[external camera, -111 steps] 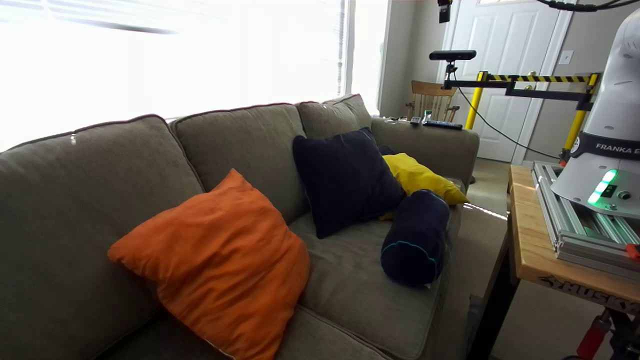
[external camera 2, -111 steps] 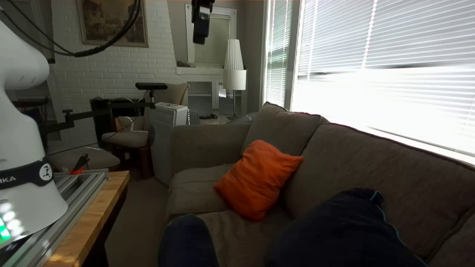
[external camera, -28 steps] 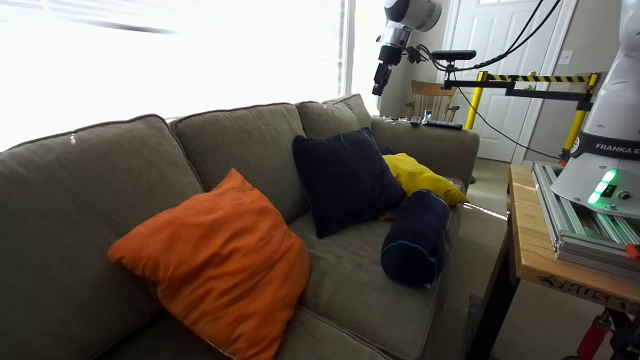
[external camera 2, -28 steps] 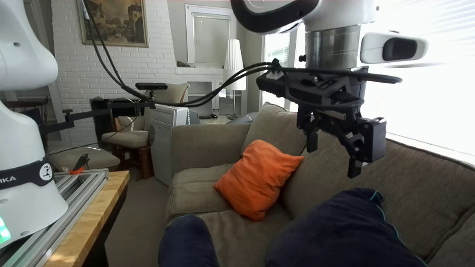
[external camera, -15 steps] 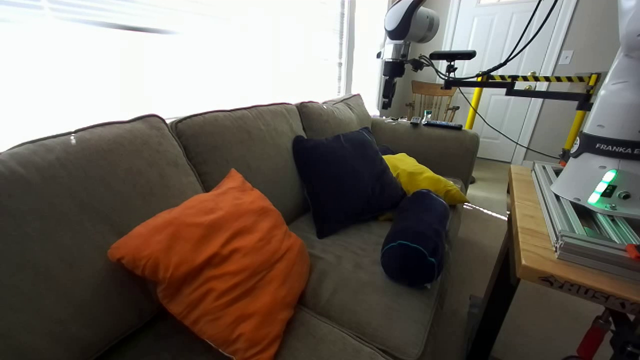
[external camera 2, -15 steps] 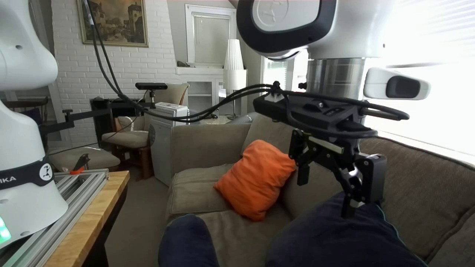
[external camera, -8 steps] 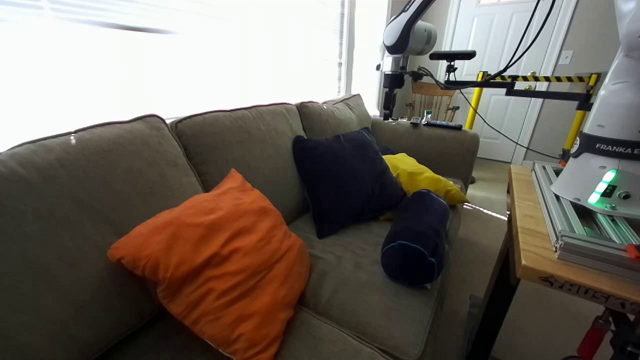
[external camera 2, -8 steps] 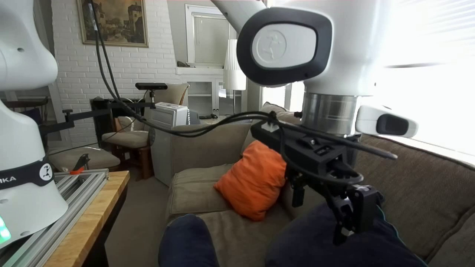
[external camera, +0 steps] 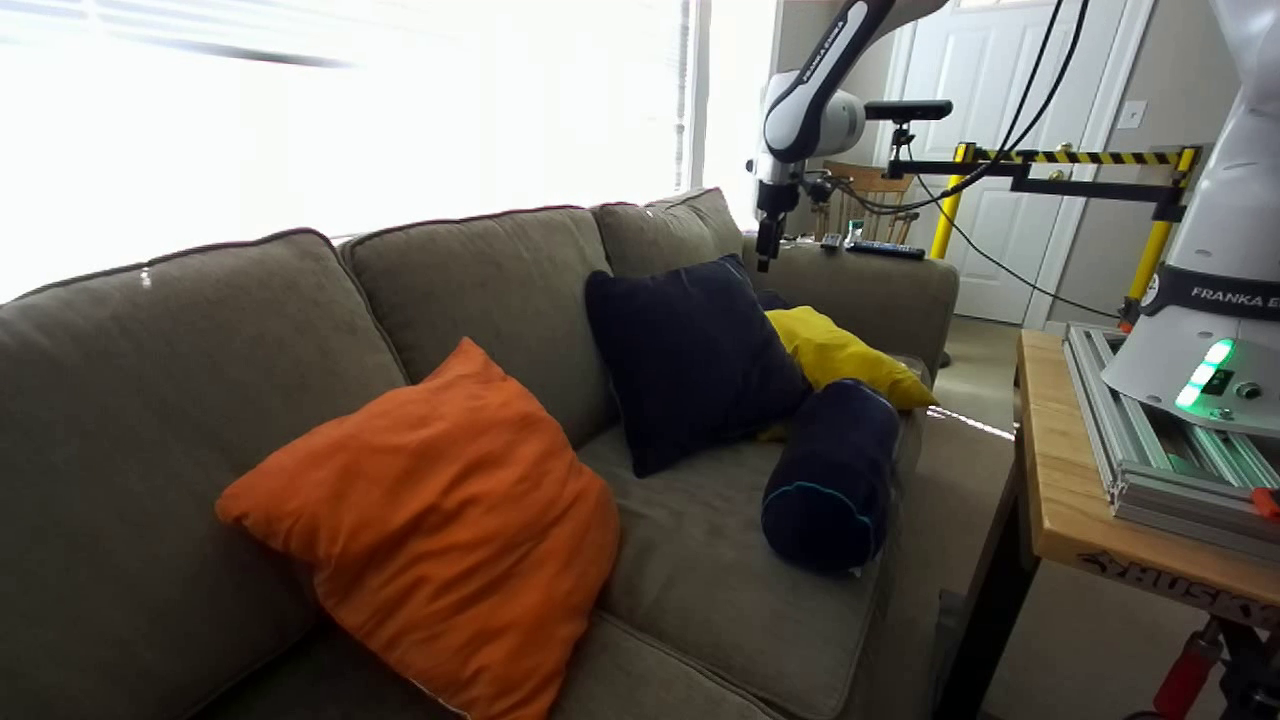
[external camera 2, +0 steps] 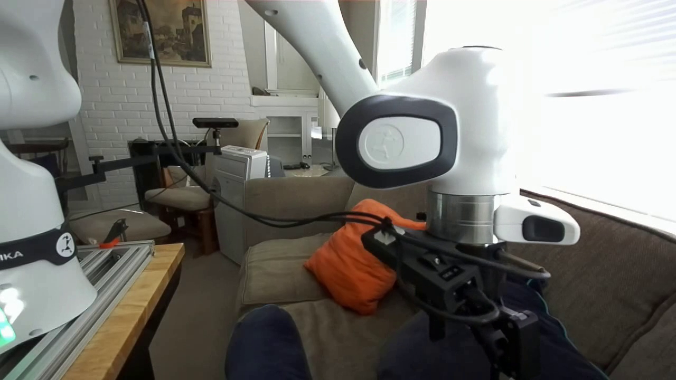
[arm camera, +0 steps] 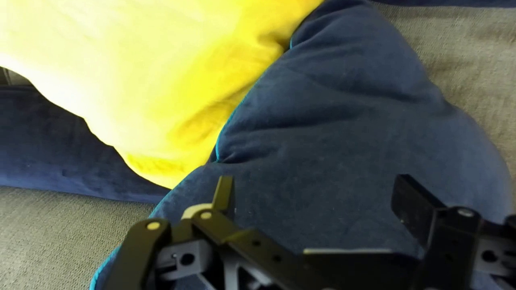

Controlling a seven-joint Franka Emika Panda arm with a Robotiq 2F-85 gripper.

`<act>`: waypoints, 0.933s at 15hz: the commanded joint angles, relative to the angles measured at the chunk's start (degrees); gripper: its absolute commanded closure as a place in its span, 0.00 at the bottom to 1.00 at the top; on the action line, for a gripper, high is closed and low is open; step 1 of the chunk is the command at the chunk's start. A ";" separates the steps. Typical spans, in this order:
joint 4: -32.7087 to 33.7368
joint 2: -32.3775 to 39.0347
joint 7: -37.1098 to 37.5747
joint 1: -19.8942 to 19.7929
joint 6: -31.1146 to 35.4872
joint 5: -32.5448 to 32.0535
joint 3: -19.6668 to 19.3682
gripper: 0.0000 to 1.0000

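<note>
My gripper (arm camera: 317, 193) stands open in the wrist view, its fingers wide apart with nothing held. Beneath it spreads a navy pillow with teal piping (arm camera: 330, 133); whether the fingertips touch it I cannot tell. Beside that, a yellow pillow (arm camera: 153, 80) lies partly over a dark blue cushion (arm camera: 64, 153). In an exterior view the gripper (external camera: 766, 262) points down near the top corner of a navy pillow (external camera: 690, 360), with the yellow pillow (external camera: 840, 355) and a navy bolster (external camera: 835, 470) close by. An orange pillow (external camera: 450, 520) leans on the backrest farther off.
The pillows rest on a grey-brown sofa (external camera: 690, 570), its backrest (external camera 2: 607, 264) close to the arm. Remotes (external camera: 885, 249) lie on the sofa's armrest. Cables (external camera 2: 253, 216) hang from the arm. A wooden table (external camera: 1045, 450) carries the robot base, and a camera (external camera: 905, 110) sits on a bracket.
From high up, my gripper has come down over the sofa. During the last second it keeps sinking toward the navy pillow, staying open. The pillows have not moved.
</note>
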 commanded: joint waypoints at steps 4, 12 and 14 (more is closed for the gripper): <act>0.01 3.76 -1.10 -6.19 10.99 -0.48 4.25 0.00; 0.06 5.36 2.20 -6.40 14.30 -2.16 3.13 0.00; 0.12 5.36 2.25 -6.35 14.32 -2.16 3.13 0.00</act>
